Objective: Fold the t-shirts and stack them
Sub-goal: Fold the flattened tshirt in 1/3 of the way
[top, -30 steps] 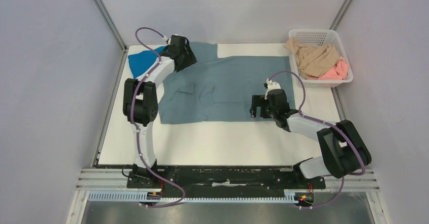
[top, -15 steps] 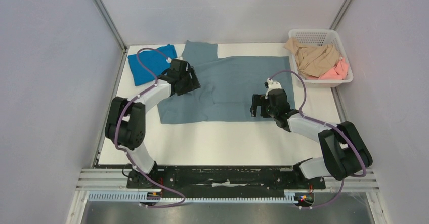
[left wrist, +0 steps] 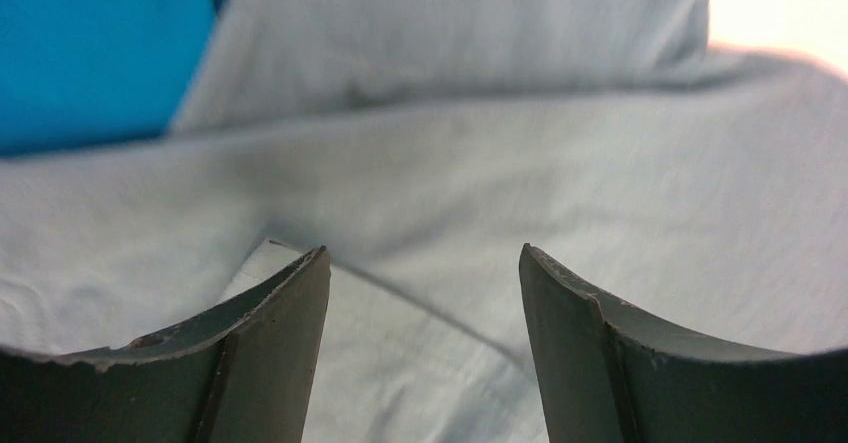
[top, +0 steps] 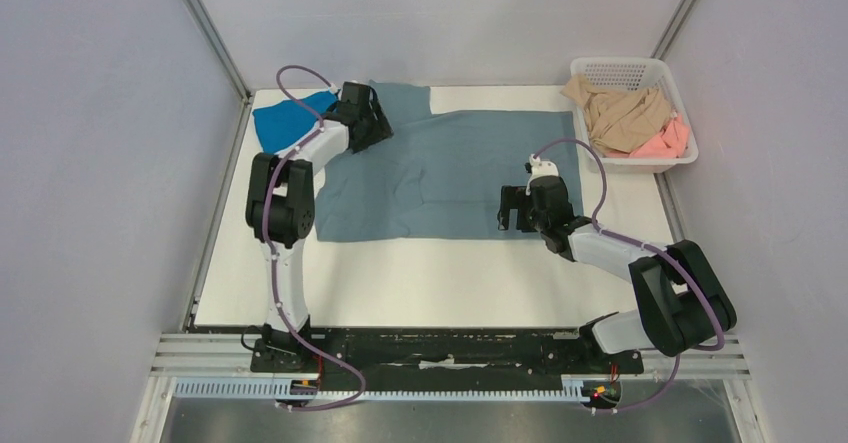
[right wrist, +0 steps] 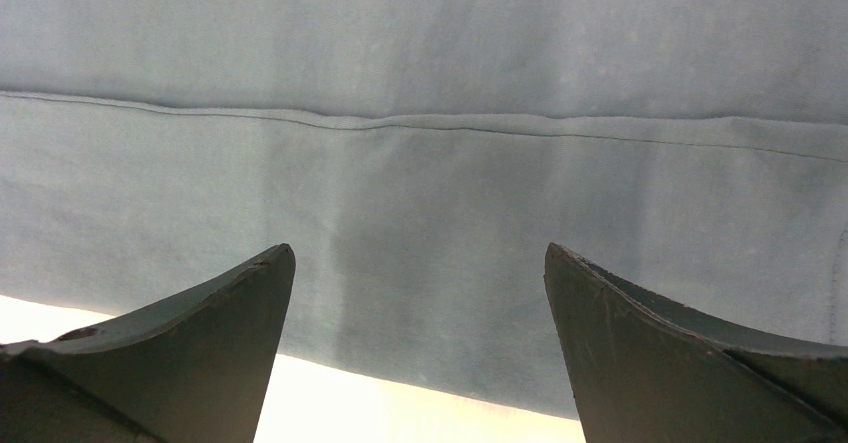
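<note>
**Hidden / unclear.** In the top view both sets of fingers sit under their wrist housings and cannot be made out, so their state is read from the wrist views only. The left arm (top: pixel 280 203) crosses the bright blue shirt (top: pixel 276 123), and only that shirt's left part shows, at the far left corner of the table (top: pixel 430 273). The wrist of that arm also covers the far left part of the grey-blue shirt (top: pixel 450 168). The left wrist view is close and blurred. I cannot tell whether the tips touch the cloth.

**Fingers.**
- Left fingers (left wrist: pixel 270 353): parted, with nothing between them. Grey-blue cloth lies beyond them, with a folded edge just beside the tip on the left of that view.
- Right fingers (right wrist: pixel 200 348): spread wide and holding nothing, over the shirt's near hem. A stitched seam runs left to right beyond them, and a strip of bare table shows at the near edge.

**Shirt.** The grey-blue shirt lies spread flat on the far middle of the table, with slight wrinkles near its centre. The right arm (top: pixel 610 248) reaches to its near right edge.

**Basket.** A white slotted basket (top: pixel 625 65) stands at the far right corner, just beside the shirt's right edge. It holds:
- a crumpled tan shirt (top: pixel 615 113), which fills most of it and laps over the left rim;
- a pink shirt (top: pixel 668 141), bunched in the near right corner and touching the tan one.
</note>
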`<action>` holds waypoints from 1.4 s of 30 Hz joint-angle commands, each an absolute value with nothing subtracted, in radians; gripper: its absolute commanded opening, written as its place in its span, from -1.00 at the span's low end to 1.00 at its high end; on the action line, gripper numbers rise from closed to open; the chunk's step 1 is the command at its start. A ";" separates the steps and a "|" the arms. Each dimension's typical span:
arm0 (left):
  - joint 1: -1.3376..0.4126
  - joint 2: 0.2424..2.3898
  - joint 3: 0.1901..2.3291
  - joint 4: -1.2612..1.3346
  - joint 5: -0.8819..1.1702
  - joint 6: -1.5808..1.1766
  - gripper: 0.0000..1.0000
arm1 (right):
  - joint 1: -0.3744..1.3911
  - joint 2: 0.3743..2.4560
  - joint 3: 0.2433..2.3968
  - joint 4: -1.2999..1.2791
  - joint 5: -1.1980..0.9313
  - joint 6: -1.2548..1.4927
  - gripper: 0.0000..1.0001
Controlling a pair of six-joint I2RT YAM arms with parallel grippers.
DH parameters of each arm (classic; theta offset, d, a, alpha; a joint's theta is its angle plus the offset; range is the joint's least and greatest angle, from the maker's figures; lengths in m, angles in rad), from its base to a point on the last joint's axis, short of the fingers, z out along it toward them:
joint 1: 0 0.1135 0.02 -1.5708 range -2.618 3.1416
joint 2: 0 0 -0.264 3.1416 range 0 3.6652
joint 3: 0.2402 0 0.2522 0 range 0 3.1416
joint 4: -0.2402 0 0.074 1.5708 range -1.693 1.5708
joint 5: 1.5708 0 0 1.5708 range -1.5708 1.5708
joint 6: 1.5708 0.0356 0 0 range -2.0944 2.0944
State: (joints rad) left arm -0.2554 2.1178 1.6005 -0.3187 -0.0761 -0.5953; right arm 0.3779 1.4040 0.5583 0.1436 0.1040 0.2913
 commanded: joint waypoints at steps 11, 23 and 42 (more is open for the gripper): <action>-0.314 1.818 1.309 -0.283 -0.020 -0.635 0.49 | 0.377 1.457 0.617 0.180 0.176 0.275 0.96; -0.400 1.681 0.903 -0.243 -0.047 -0.719 0.46 | 0.378 1.459 0.507 0.062 0.130 0.386 0.96; -0.676 1.091 0.359 -0.366 -0.108 -1.033 0.45 | 0.438 0.717 0.123 -0.567 -0.062 0.597 0.96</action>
State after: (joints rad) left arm -0.6380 1.1198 0.4221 -0.1852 -0.0986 -0.9287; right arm 0.4168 0.7761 0.1848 -0.0887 0.0216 0.4980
